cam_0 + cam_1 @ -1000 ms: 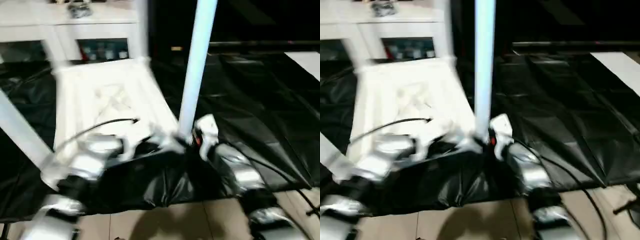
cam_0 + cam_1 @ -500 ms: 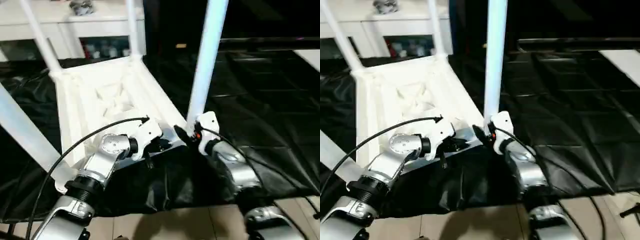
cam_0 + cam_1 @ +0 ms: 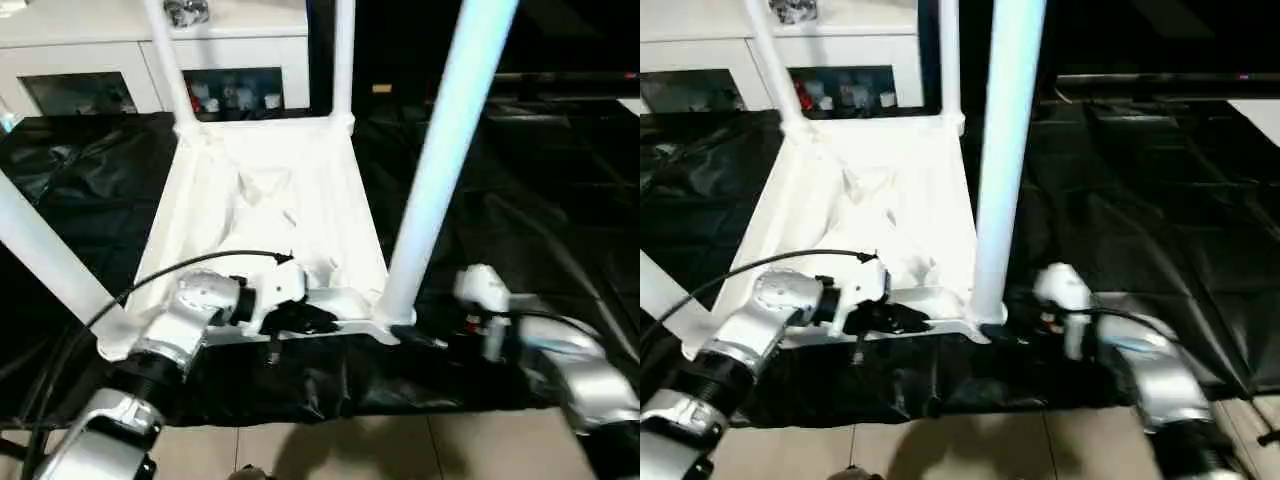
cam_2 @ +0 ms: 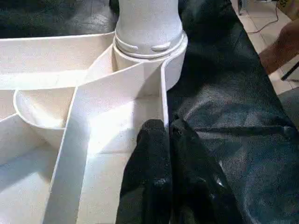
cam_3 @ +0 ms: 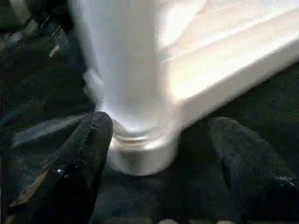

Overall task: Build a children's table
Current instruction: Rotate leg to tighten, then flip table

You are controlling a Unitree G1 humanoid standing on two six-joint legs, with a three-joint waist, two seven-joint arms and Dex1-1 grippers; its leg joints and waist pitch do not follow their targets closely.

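Observation:
The children's table [image 3: 270,200] lies upside down on a black sheet, its ribbed underside facing up and its white legs standing upright. My left gripper [image 3: 322,322] is shut on the thin near rim wall [image 4: 163,107], one black finger [image 4: 152,149] on each side of it, close to the near-right corner socket. The near-right leg [image 3: 450,150] rises from that socket. My right gripper [image 5: 163,126] is open at the foot of this leg, with its fingers [image 5: 88,154] spread wide on either side of the leg's collar [image 5: 140,149].
A white glass-doored cabinet [image 3: 100,60] stands behind the table. The crinkled black sheet [image 3: 540,200] covers the floor to the right, and bare tiles [image 3: 350,450] show along the near edge. Something like a person's arm [image 4: 280,46] shows beyond the sheet.
The camera has shifted. My right gripper has opened wider and drawn back to the right from the leg's foot. My left gripper keeps its hold on the rim.

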